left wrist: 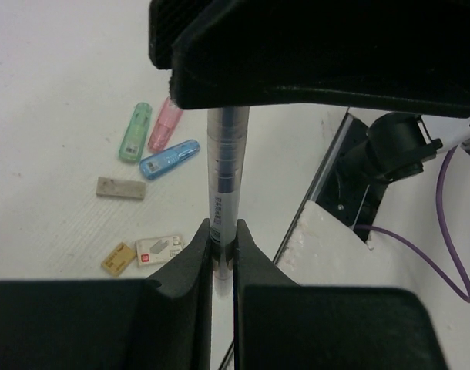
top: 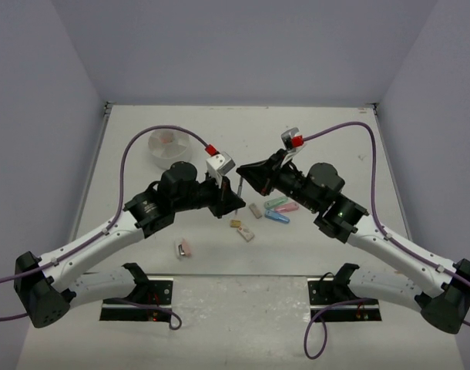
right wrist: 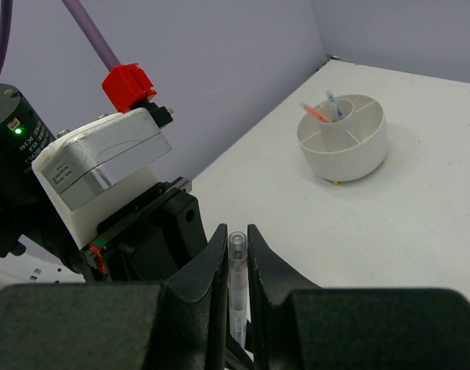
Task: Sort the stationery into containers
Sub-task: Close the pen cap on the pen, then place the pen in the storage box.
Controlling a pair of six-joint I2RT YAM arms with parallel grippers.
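Note:
A thin grey pen (top: 237, 186) is held above the table between both grippers. My left gripper (top: 230, 197) is shut on its lower end; in the left wrist view the fingers (left wrist: 196, 254) pinch the pen (left wrist: 223, 177). My right gripper (top: 244, 174) is shut on the other end, and the pen's cap (right wrist: 236, 245) shows between its fingers. The white divided dish (top: 167, 149) stands far left with an orange pen (right wrist: 315, 113) and a blue pen (right wrist: 333, 103) inside; it also shows in the right wrist view (right wrist: 350, 150).
Green (top: 276, 203), pink (top: 286, 209) and blue (top: 277, 217) capsules lie right of centre. A grey eraser (top: 255, 210), a tan eraser (top: 236, 223) and a white one (top: 246, 233) lie beside them. One small pink object lies near the left arm.

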